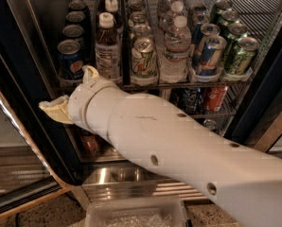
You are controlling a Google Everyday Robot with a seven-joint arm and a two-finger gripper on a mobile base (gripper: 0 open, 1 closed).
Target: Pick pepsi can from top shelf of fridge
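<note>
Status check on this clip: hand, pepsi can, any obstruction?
Hand open, empty, just below the top shelf's left end. Pepsi can upright, front of leftmost lane, not gripped. Bottle close beside it.

Water bottles (178, 48), green cans (240, 56), brown bottles (107, 48); clear tub (99, 212) on floor.
</note>
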